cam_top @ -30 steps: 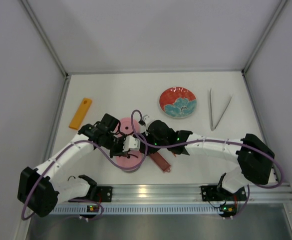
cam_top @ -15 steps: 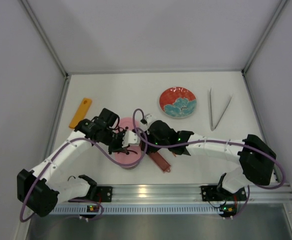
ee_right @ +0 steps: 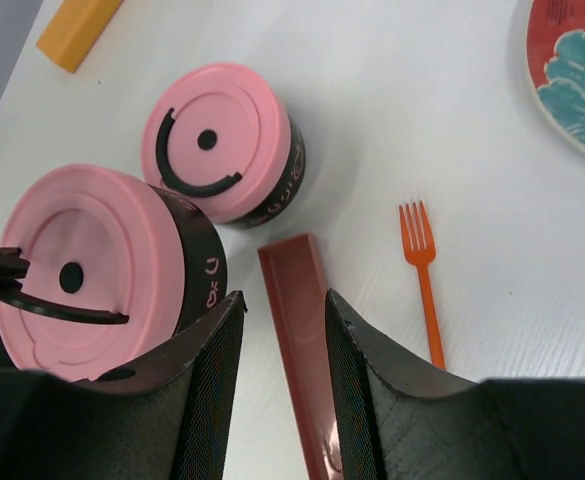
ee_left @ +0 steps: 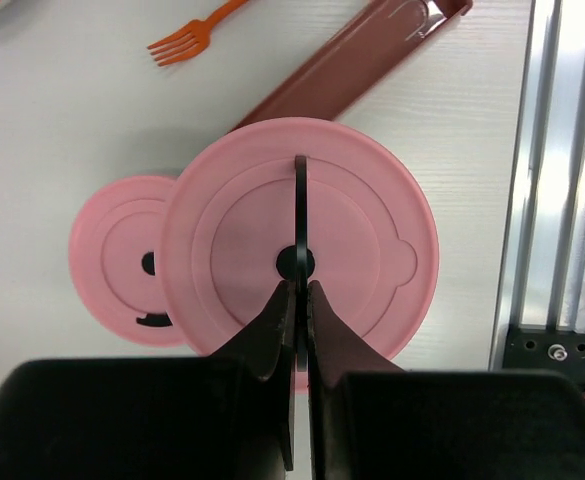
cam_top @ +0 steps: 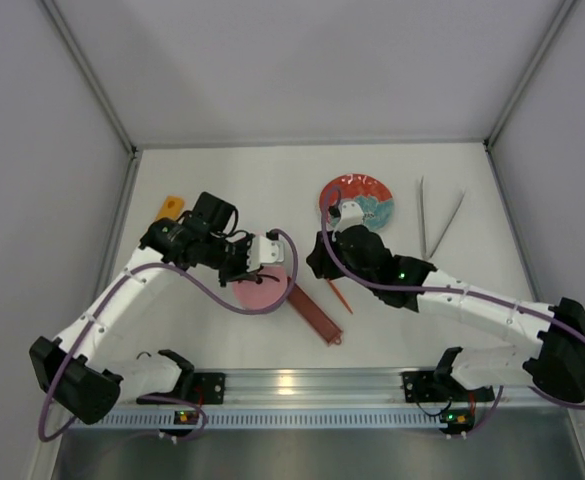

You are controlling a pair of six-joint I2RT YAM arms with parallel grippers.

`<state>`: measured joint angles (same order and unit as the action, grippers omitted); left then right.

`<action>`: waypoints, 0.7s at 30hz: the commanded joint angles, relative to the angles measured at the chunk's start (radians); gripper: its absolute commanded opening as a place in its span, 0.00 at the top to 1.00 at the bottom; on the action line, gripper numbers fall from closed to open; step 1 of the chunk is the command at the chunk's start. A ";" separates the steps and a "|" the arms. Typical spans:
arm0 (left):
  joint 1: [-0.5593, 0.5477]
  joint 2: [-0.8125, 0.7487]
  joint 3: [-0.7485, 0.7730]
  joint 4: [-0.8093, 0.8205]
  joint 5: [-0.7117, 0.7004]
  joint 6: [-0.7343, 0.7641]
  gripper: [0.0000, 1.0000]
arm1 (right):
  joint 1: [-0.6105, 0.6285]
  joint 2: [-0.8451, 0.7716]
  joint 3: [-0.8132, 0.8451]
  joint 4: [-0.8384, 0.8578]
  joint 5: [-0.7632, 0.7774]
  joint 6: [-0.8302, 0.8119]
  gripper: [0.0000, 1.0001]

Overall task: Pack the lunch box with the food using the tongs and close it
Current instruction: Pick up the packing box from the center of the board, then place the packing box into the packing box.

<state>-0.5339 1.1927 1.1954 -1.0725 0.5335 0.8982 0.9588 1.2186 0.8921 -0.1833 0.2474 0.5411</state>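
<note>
The lunch box shows as two round tins with pink lids. My left gripper is shut on the black handle of one lid, and that tin hangs a little above the table. The other tin stands on the table beside it, lid on and handle flat. My right gripper is open and empty, hovering over the dark-red tray to the right of the tins. The tongs lie at the back right, far from both grippers. The food is out of view.
The red-and-blue plate sits behind my right wrist. An orange fork lies right of the tray. An orange bar lies at the back left. The metal rail runs along the near edge.
My left gripper has carried the lidded tin back from the near edge. My right gripper has drawn away from the tins to the right, towards the plate.
</note>
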 commanded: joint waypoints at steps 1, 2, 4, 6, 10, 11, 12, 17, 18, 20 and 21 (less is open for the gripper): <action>0.008 0.021 0.084 0.025 -0.024 0.018 1.00 | -0.005 0.013 0.060 -0.050 0.061 -0.024 0.62; 0.015 0.030 0.092 0.035 -0.038 0.015 1.00 | -0.006 0.025 0.067 -0.048 0.058 -0.026 0.62; 0.025 0.051 0.115 0.051 -0.062 0.010 1.00 | -0.006 0.057 0.093 -0.038 0.052 -0.027 0.62; 0.041 0.068 0.131 0.074 -0.070 -0.007 1.00 | -0.006 0.085 0.113 -0.022 0.046 -0.027 0.63; 0.113 0.126 0.203 0.095 -0.053 -0.024 1.00 | -0.008 0.111 0.136 0.024 0.047 -0.029 0.63; 0.130 0.155 0.216 0.097 -0.046 -0.015 1.00 | -0.008 0.117 0.145 0.031 0.047 -0.030 0.63; 0.147 0.168 0.227 0.097 -0.037 -0.007 1.00 | -0.009 0.122 0.148 0.036 0.046 -0.030 0.63; 0.210 0.217 0.256 0.106 0.026 0.031 1.00 | -0.009 0.171 0.171 0.050 0.029 -0.029 0.63; 0.210 0.234 0.259 0.108 0.029 0.030 1.00 | -0.011 0.185 0.182 0.053 0.026 -0.027 0.63; 0.216 0.251 0.259 0.109 0.040 0.019 1.00 | -0.012 0.194 0.194 0.053 0.021 -0.029 0.63; 0.219 0.263 0.257 0.115 0.042 0.016 1.00 | -0.012 0.203 0.197 0.051 0.020 -0.029 0.63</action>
<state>-0.3195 1.4456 1.4048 -1.0145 0.4938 0.9043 0.9577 1.4055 1.0328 -0.1696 0.2710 0.5236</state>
